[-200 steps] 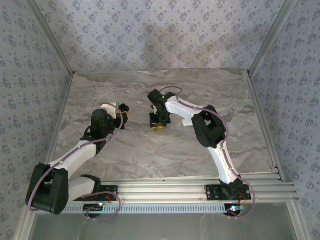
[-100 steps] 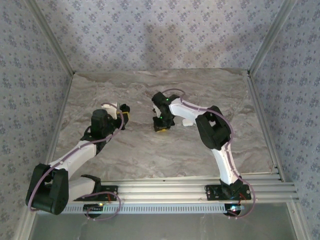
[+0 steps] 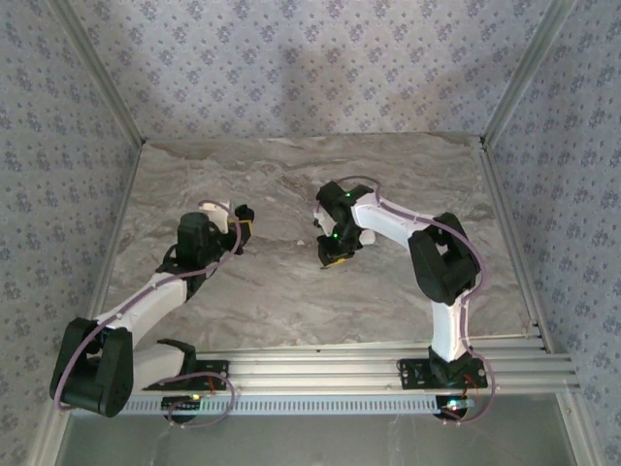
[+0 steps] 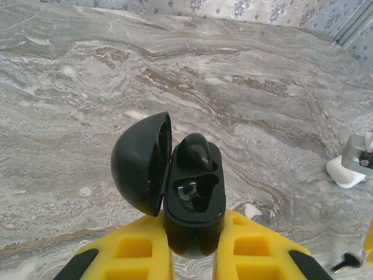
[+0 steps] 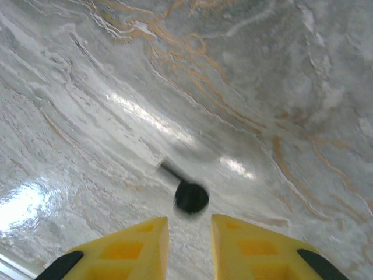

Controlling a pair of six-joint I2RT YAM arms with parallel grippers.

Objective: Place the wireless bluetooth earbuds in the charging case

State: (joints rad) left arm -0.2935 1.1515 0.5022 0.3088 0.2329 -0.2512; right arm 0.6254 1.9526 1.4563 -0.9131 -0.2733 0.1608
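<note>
Top external view gives you both arms over the marble table (image 3: 291,301). The left gripper (image 3: 241,225) sits left of centre. The right gripper (image 3: 335,255) points down near the middle, its elbow bent out to the right. Since a second ago the right gripper has shifted right and lower in the frame; the left arm has not moved.

Left wrist view adds detail you can't make out from above. The yellow fingers (image 4: 140,256) clamp the black charging case (image 4: 195,198), its lid (image 4: 140,163) swung open leftward. A seated black earbud (image 4: 195,153) fills the upper socket, and a white case (image 4: 345,173) lies at the right edge.

Right wrist view shows its fingers narrowly apart, gripping nothing. The loose black earbud (image 5: 191,197) is moving, blurred, just above the gap.
</note>
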